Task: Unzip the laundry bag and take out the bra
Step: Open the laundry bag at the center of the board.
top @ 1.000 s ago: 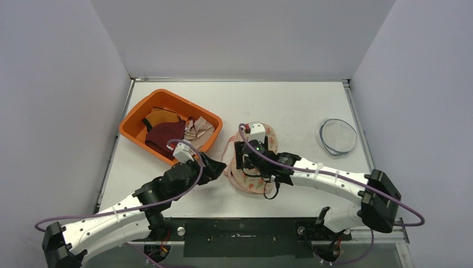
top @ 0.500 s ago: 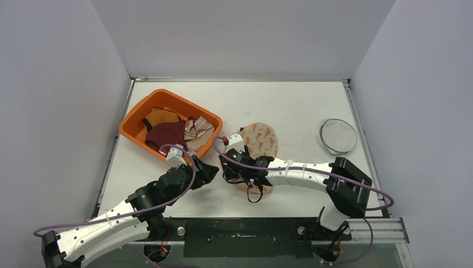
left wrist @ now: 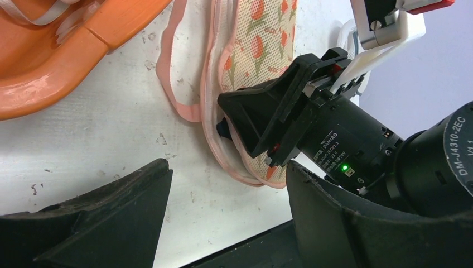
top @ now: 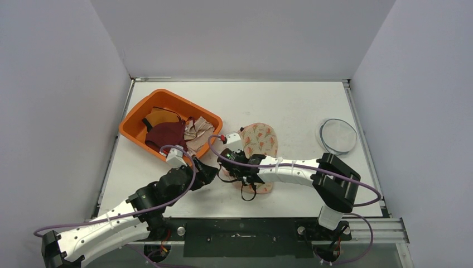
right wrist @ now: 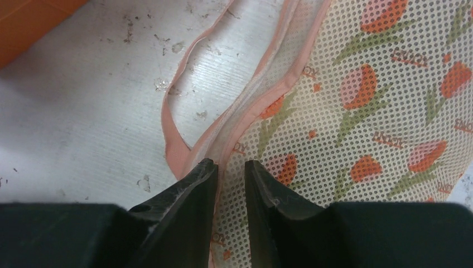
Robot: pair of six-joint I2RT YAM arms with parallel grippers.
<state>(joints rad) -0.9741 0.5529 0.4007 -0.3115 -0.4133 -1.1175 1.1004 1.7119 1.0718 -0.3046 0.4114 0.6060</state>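
The laundry bag [top: 260, 139] is round mesh with an orange tulip print and pink trim, lying mid-table. It also shows in the left wrist view [left wrist: 254, 44] and the right wrist view [right wrist: 379, 111]. My right gripper [top: 227, 171] sits at the bag's left edge, its jaws closed on the pink zipper seam [right wrist: 230, 164]. It also shows in the left wrist view [left wrist: 251, 120]. My left gripper [top: 210, 170] is open and empty just left of the bag's near edge [left wrist: 227, 167]. The bra is hidden; thin black loops [top: 249, 191] hang from my right gripper.
An orange basin [top: 135, 115] with maroon and tan clothes [top: 165, 134] stands at the left, its rim close to both grippers [left wrist: 67, 50]. A round grey-rimmed mesh item [top: 337, 135] lies at the right. A loose pink strap loop [right wrist: 175, 142] lies beside the bag.
My right gripper has moved down and slightly left to the bag's left edge. My left gripper has drawn back slightly to the left.
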